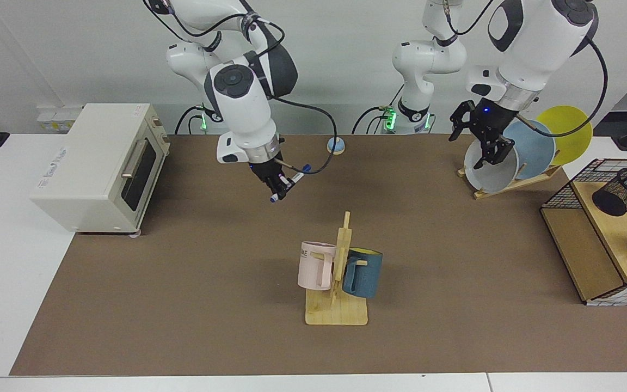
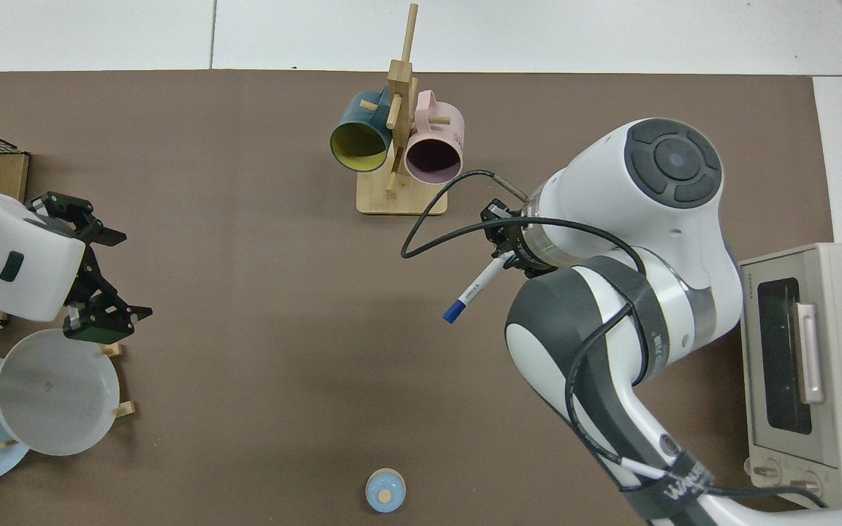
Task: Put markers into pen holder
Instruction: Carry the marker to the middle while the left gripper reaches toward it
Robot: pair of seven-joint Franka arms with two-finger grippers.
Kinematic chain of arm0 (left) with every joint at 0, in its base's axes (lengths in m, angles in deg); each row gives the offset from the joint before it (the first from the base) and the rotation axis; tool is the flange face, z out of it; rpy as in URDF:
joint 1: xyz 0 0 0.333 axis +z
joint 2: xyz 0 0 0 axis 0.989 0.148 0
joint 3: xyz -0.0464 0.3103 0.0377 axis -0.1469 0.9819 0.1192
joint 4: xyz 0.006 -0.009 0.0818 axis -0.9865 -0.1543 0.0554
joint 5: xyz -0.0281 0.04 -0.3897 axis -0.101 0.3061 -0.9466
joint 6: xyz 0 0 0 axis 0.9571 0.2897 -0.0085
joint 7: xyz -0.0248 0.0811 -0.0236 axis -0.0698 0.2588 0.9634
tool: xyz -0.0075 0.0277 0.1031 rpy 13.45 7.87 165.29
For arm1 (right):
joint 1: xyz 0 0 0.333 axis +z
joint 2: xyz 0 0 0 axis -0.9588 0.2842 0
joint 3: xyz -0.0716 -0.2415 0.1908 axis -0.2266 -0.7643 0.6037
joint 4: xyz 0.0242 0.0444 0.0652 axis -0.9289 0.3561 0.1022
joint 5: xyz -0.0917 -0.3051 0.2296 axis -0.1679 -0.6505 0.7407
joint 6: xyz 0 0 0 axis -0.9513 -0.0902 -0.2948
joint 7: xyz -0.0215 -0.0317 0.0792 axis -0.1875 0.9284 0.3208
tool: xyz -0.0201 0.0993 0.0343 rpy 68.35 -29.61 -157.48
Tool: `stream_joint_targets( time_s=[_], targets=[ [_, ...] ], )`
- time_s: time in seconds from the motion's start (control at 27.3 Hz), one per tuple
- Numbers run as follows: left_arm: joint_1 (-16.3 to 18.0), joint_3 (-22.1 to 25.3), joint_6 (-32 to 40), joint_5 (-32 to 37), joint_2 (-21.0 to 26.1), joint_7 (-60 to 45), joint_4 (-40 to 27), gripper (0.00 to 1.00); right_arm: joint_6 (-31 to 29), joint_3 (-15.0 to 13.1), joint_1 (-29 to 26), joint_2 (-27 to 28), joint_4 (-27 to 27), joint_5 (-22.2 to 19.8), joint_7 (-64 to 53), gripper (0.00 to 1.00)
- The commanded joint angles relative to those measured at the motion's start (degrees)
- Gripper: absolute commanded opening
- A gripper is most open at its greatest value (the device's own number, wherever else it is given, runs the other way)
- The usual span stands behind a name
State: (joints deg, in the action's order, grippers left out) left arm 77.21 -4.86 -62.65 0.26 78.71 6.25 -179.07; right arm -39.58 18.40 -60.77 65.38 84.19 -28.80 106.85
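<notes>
The marker [image 1: 288, 183], a white barrel with blue ends, hangs tilted in the air above the mat. My right gripper [image 1: 279, 182] is shut on its lower part. In the top view the marker [image 2: 473, 289] sticks out from under the right wrist, and the right gripper [image 2: 505, 257] is mostly hidden. The pen holder [image 1: 625, 190], a black mesh cup, lies tilted on the wooden shelf at the far right of the facing view. It is out of the top view. My left gripper [image 1: 479, 137] hangs open and empty above the plates, also seen from above as the left gripper [image 2: 109, 277].
A wooden mug tree [image 1: 337, 311] with a pink mug [image 1: 316, 265] and a blue mug [image 1: 363, 272] stands mid-table. A toaster oven [image 1: 96, 163] sits beside the right arm. Plates [image 1: 490, 169] lean in a stand. A blue bell [image 1: 336, 145] lies at the back. The wire-and-wood rack [image 1: 585, 256] holds the pen holder.
</notes>
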Motion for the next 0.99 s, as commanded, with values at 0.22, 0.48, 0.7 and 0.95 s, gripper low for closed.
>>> stream_joint_targets(
  time_s=[0.22,0.48,0.7,0.95],
  targets=[
    [-2.9,0.5,-1.0,-6.4,-1.4,1.0,-2.0,1.0,1.6,0.2,4.4,0.8,-7.8,4.4,23.6,0.0],
    [-3.8,-1.7,-5.4,-9.3,-3.2,-0.8,-6.2,1.0,-0.5,0.2,8.0,0.8,-7.9,4.6,30.8,0.0],
    [-3.7,-4.6,-6.5,-10.8,-4.4,-1.8,-8.2,1.0,-0.7,0.2,10.0,0.8,-7.9,5.3,32.3,0.0],
    [-3.8,-7.0,-6.7,-12.0,-4.6,-6.8,-9.1,1.0,-3.4,0.2,11.7,1.0,-7.6,6.3,33.5,0.0]
  ],
)
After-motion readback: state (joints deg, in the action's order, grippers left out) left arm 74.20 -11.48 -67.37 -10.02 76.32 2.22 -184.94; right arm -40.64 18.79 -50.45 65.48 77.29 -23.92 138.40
